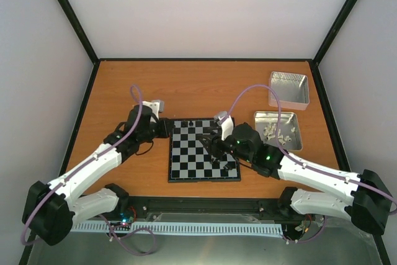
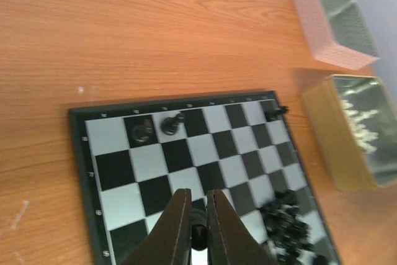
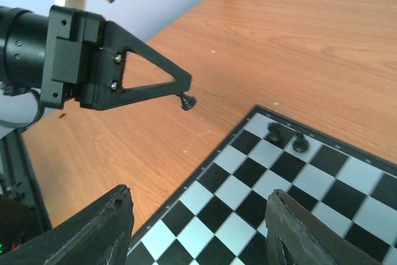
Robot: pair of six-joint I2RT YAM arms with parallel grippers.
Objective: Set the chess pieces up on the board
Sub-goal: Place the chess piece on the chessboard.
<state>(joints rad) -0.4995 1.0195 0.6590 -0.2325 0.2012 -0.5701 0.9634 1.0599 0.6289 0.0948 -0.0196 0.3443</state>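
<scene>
Black's setup has barely begun on the board (image 1: 186, 166): three pieces (image 2: 172, 122) sit on its far row, and most of the set lies in a heap (image 2: 288, 224) near its near right corner. The left arm (image 1: 93, 166) reaches to the board's far left corner, left gripper (image 2: 198, 206) pinched on one piece (image 3: 187, 102). The right gripper (image 3: 200, 195) hangs over the board, jaws wide and empty.

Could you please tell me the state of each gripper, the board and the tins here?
Left gripper: shut on a tiny black chess piece.
Right gripper: open, empty.
Small black-and-grey chessboard: flat; few placed pieces, heaped black pieces.
Far square silver metal tin: open, looks empty.
Near square silver metal tin: open, holds tiny cream-white pieces.
</scene>
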